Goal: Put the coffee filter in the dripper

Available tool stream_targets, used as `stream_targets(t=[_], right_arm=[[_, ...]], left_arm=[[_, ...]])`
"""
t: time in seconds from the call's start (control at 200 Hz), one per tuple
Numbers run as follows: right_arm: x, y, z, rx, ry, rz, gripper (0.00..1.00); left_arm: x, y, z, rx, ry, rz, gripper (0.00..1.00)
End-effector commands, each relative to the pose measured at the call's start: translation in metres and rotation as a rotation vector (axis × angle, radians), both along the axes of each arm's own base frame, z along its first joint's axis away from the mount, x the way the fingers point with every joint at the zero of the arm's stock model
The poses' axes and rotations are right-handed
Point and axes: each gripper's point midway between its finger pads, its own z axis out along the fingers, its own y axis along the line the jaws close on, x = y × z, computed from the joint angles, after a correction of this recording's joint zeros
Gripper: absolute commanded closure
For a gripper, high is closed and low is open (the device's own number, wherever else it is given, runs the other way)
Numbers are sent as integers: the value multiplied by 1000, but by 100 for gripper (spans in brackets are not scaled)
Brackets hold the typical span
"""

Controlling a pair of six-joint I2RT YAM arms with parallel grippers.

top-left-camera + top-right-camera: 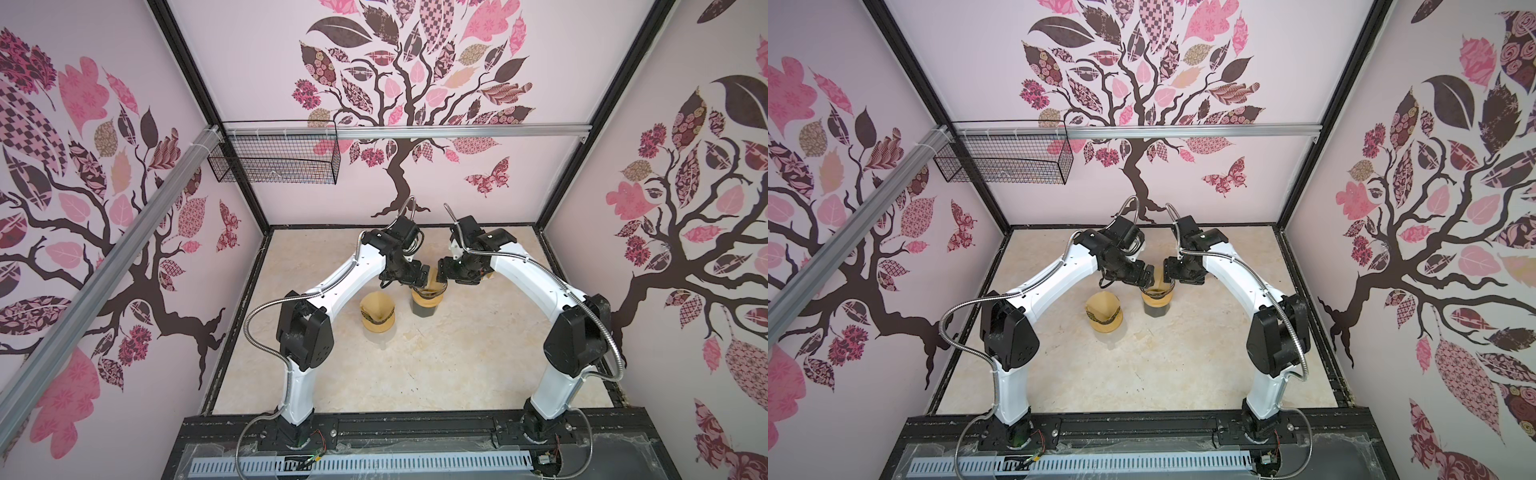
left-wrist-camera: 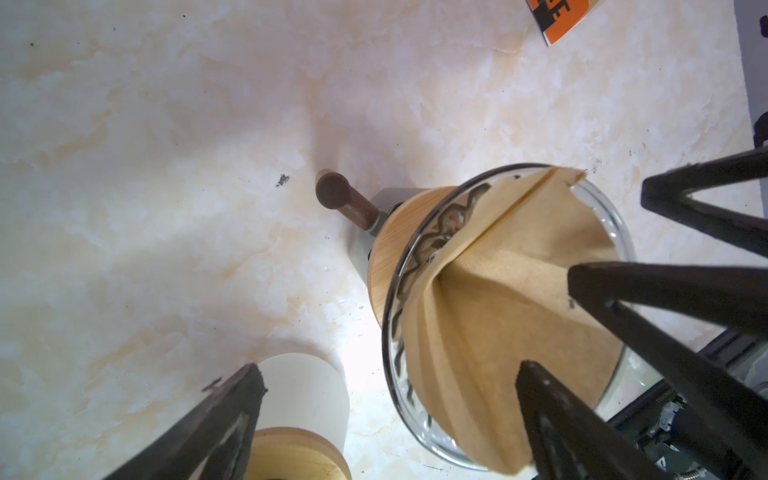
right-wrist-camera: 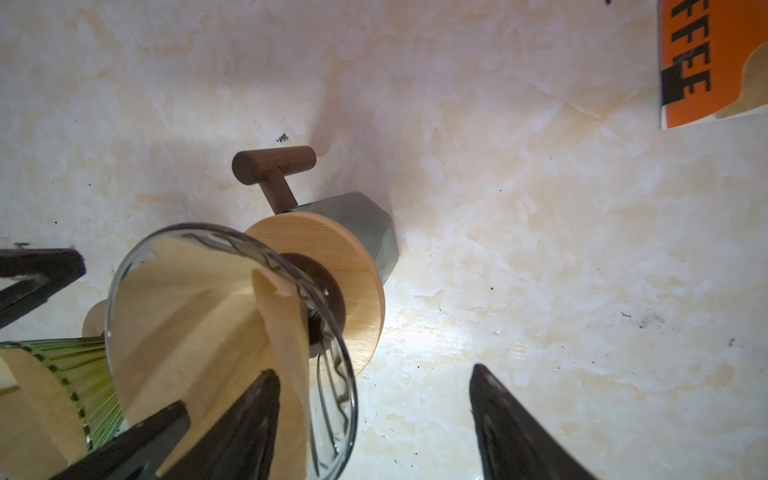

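Coffee filter [image 2: 519, 299] already sits in the glass dripper [image 3: 345, 374], creased, not spread out, directly below both pincers. Left pincer [image 2: 388, 368] gapes wide, one tip over the paper. Right pincer [image 3: 374, 370] is open too, straddling the rim, and both look abt equally near. Right wrist view shows a loose flap sticking up; top views don't.

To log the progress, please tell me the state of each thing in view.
coffee filter: seated in the glass dripper, not spread out.
glass dripper: upright on the server.
green dripper: upright, second filter inside.
left gripper: open, one finger over the coffee filter.
right gripper: open, astride the glass dripper's rim.
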Motion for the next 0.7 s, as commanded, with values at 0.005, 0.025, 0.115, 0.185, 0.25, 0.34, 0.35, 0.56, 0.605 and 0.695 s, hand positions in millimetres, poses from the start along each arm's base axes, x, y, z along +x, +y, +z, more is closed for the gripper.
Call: stream_targets(t=[0.005,0.025,0.115,0.185,0.25,0.34,0.35,0.56,0.605,0.695], right_arm=[[0,1,40,45,-85,4,26],[0,1,40,45,-84,4,26],[0,2,45,53,-92,7,26],[1,3,52,60,-107,4,26],[3,1,61,66,-131,-8,26],[6,-1,77,77,-171,-25,24],[6,0,80,80,-178,-25,24],[7,-15,132,117,-337,-79,17],[7,-19,142,130,-363,-94,15],[5,-28,160,153,-409,-122,11]], left_arm=[[6,-2,32,-69,-49,12,2],[6,-2,34,-74,-49,13,2],[7,-1,43,-103,-60,19,2],[6,0,57,-129,-73,20,2],[6,3,72,-156,-95,25,2],[4,11,100,-207,-138,39,2],[4,13,104,-213,-143,41,2],[-5,61,171,-306,-279,121,2],[-5,75,178,-308,-302,149,2],[-12,110,190,-339,-334,223,2]])
